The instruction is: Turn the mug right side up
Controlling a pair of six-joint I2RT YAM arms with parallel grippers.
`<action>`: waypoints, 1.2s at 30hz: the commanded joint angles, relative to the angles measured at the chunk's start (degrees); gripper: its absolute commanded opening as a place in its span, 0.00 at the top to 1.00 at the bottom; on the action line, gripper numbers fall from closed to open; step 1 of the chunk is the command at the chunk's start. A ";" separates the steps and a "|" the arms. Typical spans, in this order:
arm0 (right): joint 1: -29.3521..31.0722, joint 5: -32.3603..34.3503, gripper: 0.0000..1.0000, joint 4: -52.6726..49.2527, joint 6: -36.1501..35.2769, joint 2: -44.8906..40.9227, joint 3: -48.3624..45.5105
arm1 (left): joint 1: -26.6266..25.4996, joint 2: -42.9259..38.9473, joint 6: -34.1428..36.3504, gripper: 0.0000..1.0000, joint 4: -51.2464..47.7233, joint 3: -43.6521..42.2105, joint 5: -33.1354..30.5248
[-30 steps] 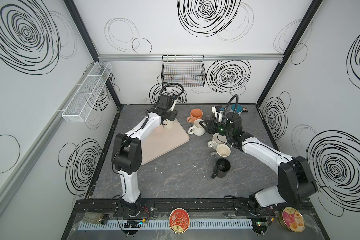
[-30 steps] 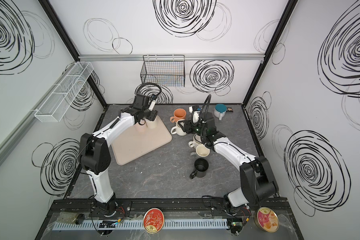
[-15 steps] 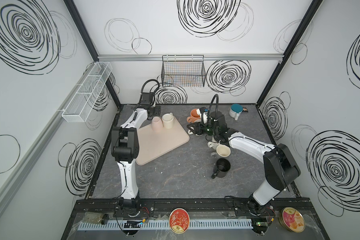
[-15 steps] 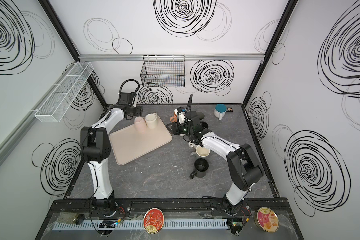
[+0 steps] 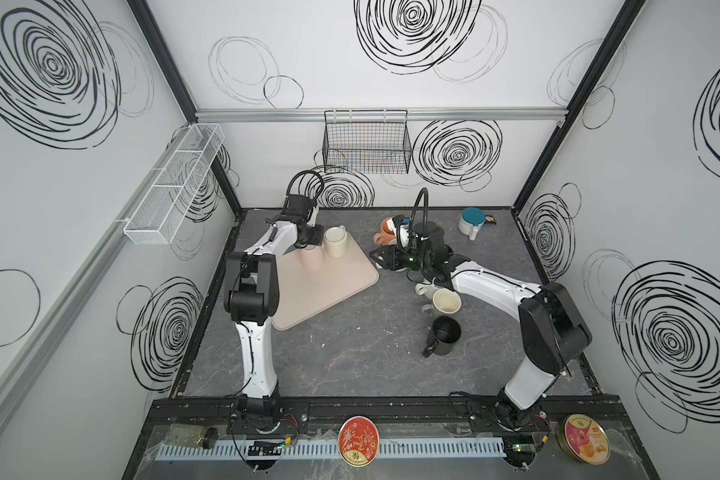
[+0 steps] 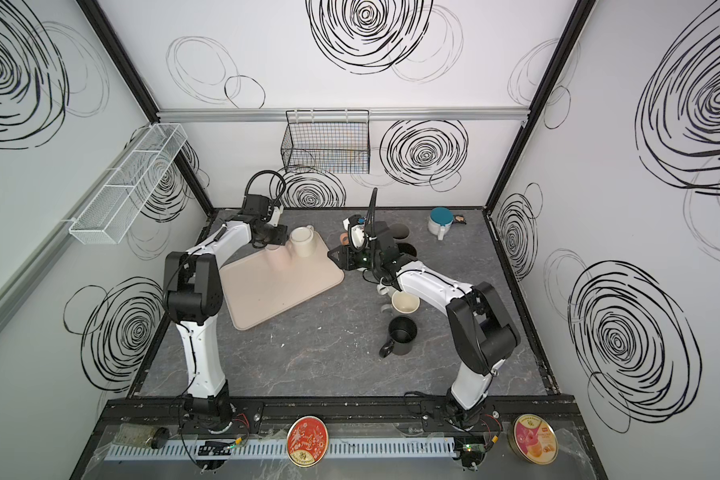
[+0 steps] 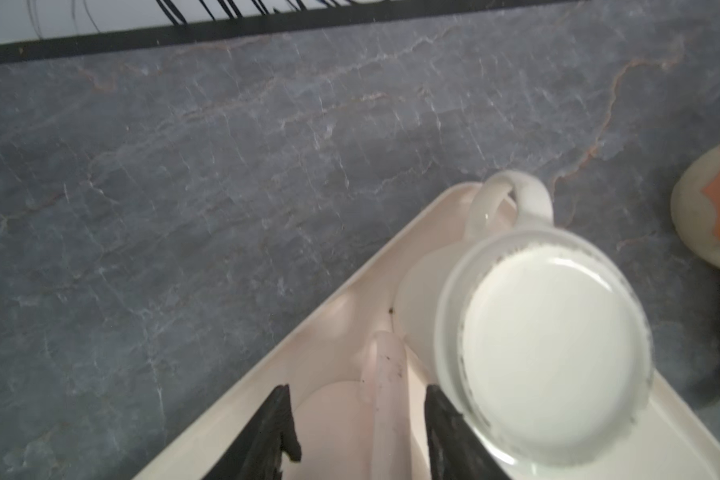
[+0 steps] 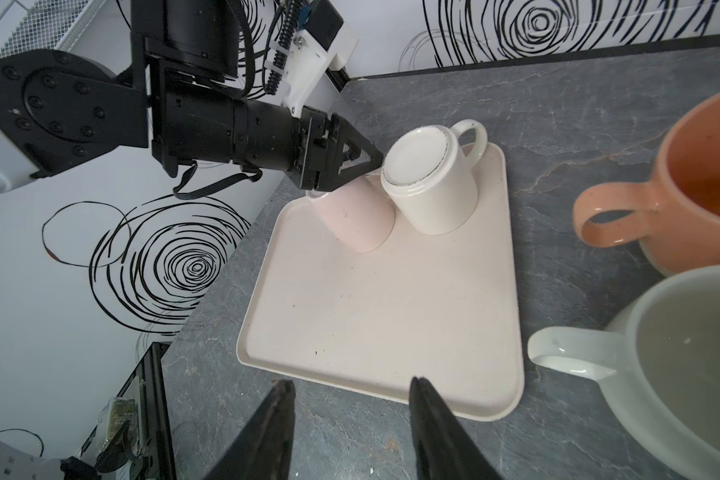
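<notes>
Pale pink ceramic mug (image 8: 358, 216) stands upside down, base up, at the back corner of the pale pink rectangular plastic tray (image 8: 371, 311). It touches a cream glazed ceramic mug (image 8: 429, 187), also inverted, just beside it. Tray lies on the grey marbled table (image 8: 558, 124).

Left fingers (image 7: 279, 419) reach in from the side at the pink mug's upturned base. They're half-spread, one each side of what looks like its handle (image 7: 383, 374). Can't tell if they bite yet, no clear contact visible. Right fingers (image 8: 275, 415) are half-spread w/ nothing btwn them, over the table just off the tray's edge, well apart from both mugs.

Handling, as a judgement:
- Stiff, no give, so a grip won't mould to it.
- Glaze prob. slick vs hard fingers.
- Fairly heavy for a pinch, weight off-centre b/c of the handle.
- Brittle: chips if dropped or knocked on the cream neighbour.

Where to hold: rim is down on the tray, so no pinching the wall there. The handle is the narrow part that fits, so take it close to the body, firmly, else the mug swings. Lift clear of the cream mug before rotating, as the two touch.
</notes>
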 commanded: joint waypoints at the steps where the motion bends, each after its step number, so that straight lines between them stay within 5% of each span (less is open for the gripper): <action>1: 0.77 -1.27 0.51 -0.73 0.24 0.99 2.16 | -0.53 -4.97 -0.71 0.50 -2.92 -3.61 1.60; 11: 1.42 -2.77 0.51 -0.59 0.73 4.20 3.85 | -6.32 -11.45 5.42 0.57 -10.54 -8.70 3.18; 17: 1.45 -2.32 0.52 -0.65 0.82 10.59 8.04 | -10.18 -15.29 7.30 0.51 -12.59 -9.83 1.09; 24: 1.94 -2.94 0.53 -2.81 -0.13 20.50 18.27 | -8.45 -26.54 1.86 0.47 -6.24 -17.61 -0.78; 36: 6.46 -4.51 0.54 -11.74 -9.82 40.66 48.31 | -3.44 -48.76 -9.76 0.51 9.73 -44.93 3.68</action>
